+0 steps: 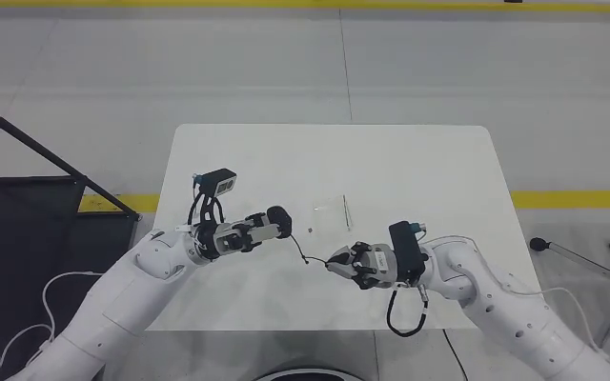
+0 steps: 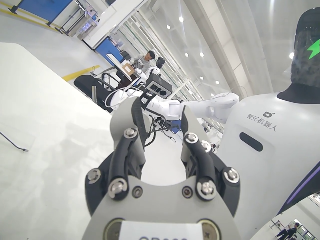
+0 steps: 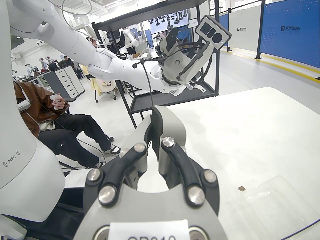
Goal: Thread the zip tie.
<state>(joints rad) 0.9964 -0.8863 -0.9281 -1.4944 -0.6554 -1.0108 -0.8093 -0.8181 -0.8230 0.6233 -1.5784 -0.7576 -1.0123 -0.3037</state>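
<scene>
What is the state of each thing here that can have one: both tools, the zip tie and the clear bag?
left tool: open, empty.
right tool: shut on the zip tie.
zip tie: held at one end, other end free, already threaded.
clear bag: lying flat on the table.

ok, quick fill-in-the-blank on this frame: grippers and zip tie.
1. The right gripper has its jaws ___ on the zip tie.
2. The left gripper has its jaws ___, with nothing between them.
3. The zip tie is ___ in colour, while the table is white.

Missing words: shut; open; black.
</scene>
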